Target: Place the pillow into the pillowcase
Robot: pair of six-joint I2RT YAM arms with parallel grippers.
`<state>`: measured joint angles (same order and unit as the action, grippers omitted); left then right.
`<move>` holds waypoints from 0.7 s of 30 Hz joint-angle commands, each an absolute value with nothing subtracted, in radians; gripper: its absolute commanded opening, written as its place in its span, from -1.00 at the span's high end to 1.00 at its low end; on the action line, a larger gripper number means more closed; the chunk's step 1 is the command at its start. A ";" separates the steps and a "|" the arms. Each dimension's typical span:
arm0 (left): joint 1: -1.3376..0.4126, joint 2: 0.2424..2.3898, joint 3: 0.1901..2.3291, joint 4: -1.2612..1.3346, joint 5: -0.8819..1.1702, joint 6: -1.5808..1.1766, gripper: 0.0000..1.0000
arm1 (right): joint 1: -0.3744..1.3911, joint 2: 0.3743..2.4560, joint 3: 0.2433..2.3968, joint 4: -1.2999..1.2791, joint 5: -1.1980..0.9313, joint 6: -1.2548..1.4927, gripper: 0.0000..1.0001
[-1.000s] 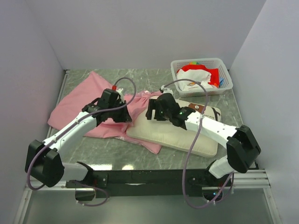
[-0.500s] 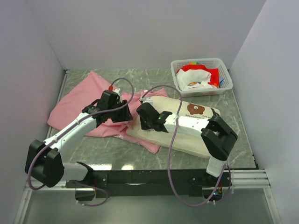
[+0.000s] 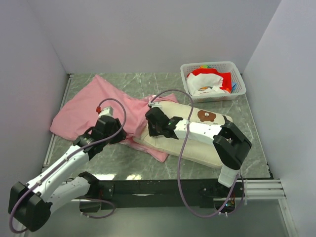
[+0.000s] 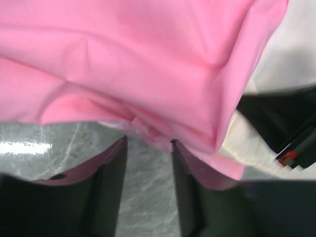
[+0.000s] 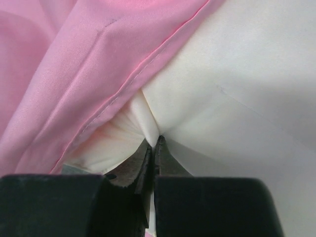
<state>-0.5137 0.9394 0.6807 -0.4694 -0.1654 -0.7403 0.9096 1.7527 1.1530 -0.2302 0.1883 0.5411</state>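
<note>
Two arms reach over a green marbled table (image 3: 163, 81). On the table's left half the pink pillowcase (image 3: 84, 106) lies flat and wrinkled, and its right edge meets the cream pillow (image 3: 200, 148), which lies just right of centre with its brown bear face (image 3: 206, 115) uppermost at the far right end. Most of the pillow lies bare, outside the pillowcase. In the right wrist view a stitched pink hem drapes across the pillow's corner. The right gripper (image 5: 154, 140) has its jaws pressed together on a small pinched fold of the pillow's cream fabric, just beside that hem. The left gripper (image 4: 148, 142) stands open near the pillowcase's near edge. Its two dark fingers (image 4: 111, 187) are apart with only bare table between them, the pink fabric lies just beyond their tips, and it holds nothing. At the far right corner a white basket (image 3: 207, 64) holds red and white cloth (image 3: 210, 81), well apart from both grippers.
</note>
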 commanded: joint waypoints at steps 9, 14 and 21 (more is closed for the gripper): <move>-0.658 1.017 0.581 -0.247 -0.304 -0.759 -0.25 | 0.907 1.766 1.200 -0.252 0.110 0.572 1.00; -0.657 1.120 0.632 -0.198 -0.425 -0.721 -0.28 | 0.905 1.755 1.197 -0.250 0.106 0.577 1.00; -0.655 1.267 0.696 -0.144 -0.488 -0.706 0.27 | 0.905 1.729 1.230 -0.279 0.121 0.575 1.00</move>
